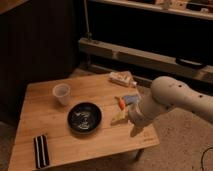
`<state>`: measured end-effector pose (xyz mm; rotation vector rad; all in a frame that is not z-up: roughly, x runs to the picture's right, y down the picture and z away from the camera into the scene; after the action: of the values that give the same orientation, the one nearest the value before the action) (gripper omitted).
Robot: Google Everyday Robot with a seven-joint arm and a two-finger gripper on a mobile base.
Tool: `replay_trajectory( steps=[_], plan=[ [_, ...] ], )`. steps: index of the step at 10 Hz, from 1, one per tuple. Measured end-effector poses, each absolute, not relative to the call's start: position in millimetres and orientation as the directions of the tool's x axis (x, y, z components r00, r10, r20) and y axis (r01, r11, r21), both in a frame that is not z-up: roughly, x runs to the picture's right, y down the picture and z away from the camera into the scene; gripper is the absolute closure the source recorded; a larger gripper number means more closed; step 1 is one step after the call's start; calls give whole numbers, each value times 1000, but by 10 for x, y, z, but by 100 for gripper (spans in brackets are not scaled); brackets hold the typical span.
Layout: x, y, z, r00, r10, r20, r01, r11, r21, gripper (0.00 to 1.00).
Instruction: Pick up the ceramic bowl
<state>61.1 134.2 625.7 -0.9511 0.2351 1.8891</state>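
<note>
The ceramic bowl (84, 118) is a round, shallow, glossy black dish lying on the wooden table (40, 120), left of centre. A small translucent white cup (61, 94) stands just behind it to the left. My white arm (170, 100) reaches in from the right. Its gripper (136, 128) hangs over the table's front right part, about a bowl's width to the right of the bowl and apart from it. The gripper stands open and holds nothing.
An orange item lies between bowl and gripper, with a bluish packet (131, 98) behind it. A snack packet (122, 77) lies at the far edge. A black striped block (41, 150) sits front left. Dark shelving stands behind.
</note>
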Motion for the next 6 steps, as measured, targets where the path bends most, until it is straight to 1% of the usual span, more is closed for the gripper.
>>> replay_trajectory(
  steps=[3, 5, 6],
  plan=[
    [349, 671, 6933, -222, 756, -616, -824, -483, -296, 35],
    [38, 405, 7241, -214, 794, -569, -837, -449, -312, 35],
    [-91, 354, 7352, -209, 805, -556, -844, -435, -313, 35]
  ],
)
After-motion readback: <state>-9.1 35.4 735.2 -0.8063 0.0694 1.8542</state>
